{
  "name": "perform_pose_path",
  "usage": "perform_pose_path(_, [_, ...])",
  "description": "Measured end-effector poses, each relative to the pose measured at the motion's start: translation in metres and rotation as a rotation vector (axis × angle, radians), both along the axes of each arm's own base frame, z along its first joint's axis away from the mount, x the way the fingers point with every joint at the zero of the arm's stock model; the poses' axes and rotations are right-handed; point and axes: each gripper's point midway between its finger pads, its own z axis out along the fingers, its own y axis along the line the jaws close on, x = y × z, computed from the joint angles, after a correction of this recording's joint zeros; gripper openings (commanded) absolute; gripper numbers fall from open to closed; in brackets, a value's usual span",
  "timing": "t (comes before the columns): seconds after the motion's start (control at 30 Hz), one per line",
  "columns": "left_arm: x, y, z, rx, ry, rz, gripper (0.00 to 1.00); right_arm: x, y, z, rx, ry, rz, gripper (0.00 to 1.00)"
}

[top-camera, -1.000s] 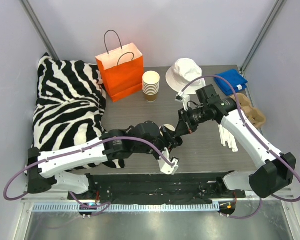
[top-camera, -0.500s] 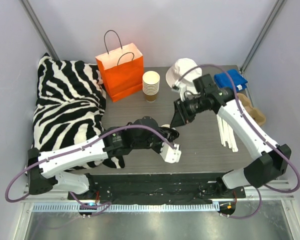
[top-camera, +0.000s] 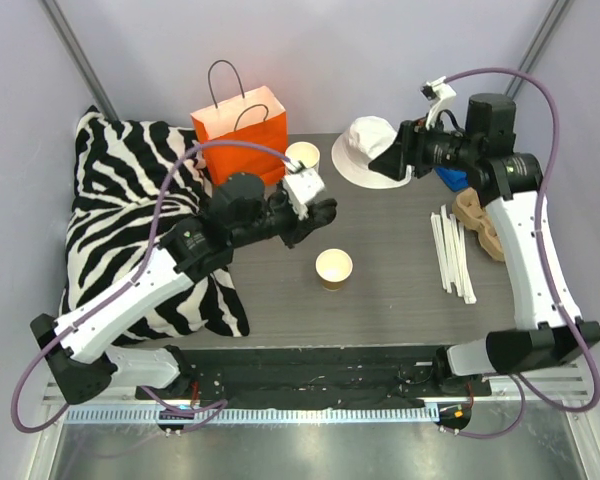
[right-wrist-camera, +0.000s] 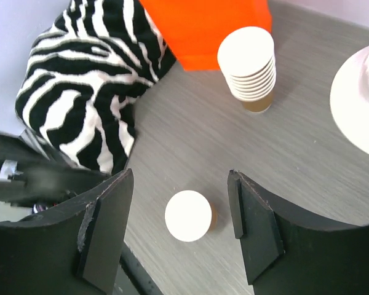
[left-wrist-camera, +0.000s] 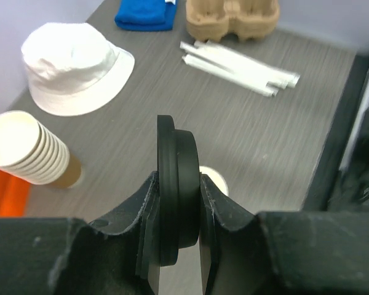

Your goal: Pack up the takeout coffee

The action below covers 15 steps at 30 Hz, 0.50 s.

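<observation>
The takeout coffee's paper cup [top-camera: 333, 268] stands upright and lidless near the table's middle, its cream inside showing. Its round black lid [left-wrist-camera: 178, 153] is held on edge between the jaws of my left gripper [left-wrist-camera: 178, 179], which is shut on it. In the top view my left gripper [top-camera: 320, 212] hangs behind and left of the cup, clear of it. The cup's rim [left-wrist-camera: 214, 180] peeks out behind the lid. My right gripper [right-wrist-camera: 179, 178] stands open and empty high above the cup [right-wrist-camera: 188, 215]; in the top view the right gripper [top-camera: 392, 162] is at the back right.
An orange paper bag [top-camera: 242, 140] stands at the back left beside a stack of lidless cups [top-camera: 302, 168]. A white bucket hat [top-camera: 368, 150], a pulp cup carrier [top-camera: 480, 215] and white wrapped sticks [top-camera: 452, 255] lie to the right. A zebra cushion [top-camera: 130, 200] fills the left.
My left gripper closed on the lid and carried it up and back-left off the cup. My right gripper opened and rose to the back right.
</observation>
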Motion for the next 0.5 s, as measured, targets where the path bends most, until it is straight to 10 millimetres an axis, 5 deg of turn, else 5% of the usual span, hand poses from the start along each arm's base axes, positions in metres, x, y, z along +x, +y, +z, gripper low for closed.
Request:
perform_pose_path(0.27, [0.044, 0.033, 0.036, -0.399, 0.391, 0.224, 0.00, -0.031, -0.001, 0.039, 0.122, -0.117, -0.062, 0.69])
perform_pose_path(0.5, [0.040, 0.024, 0.070, -0.594, 0.522, 0.175, 0.00, -0.036, 0.016, -0.004, 0.225, 0.065, -0.094, 0.61])
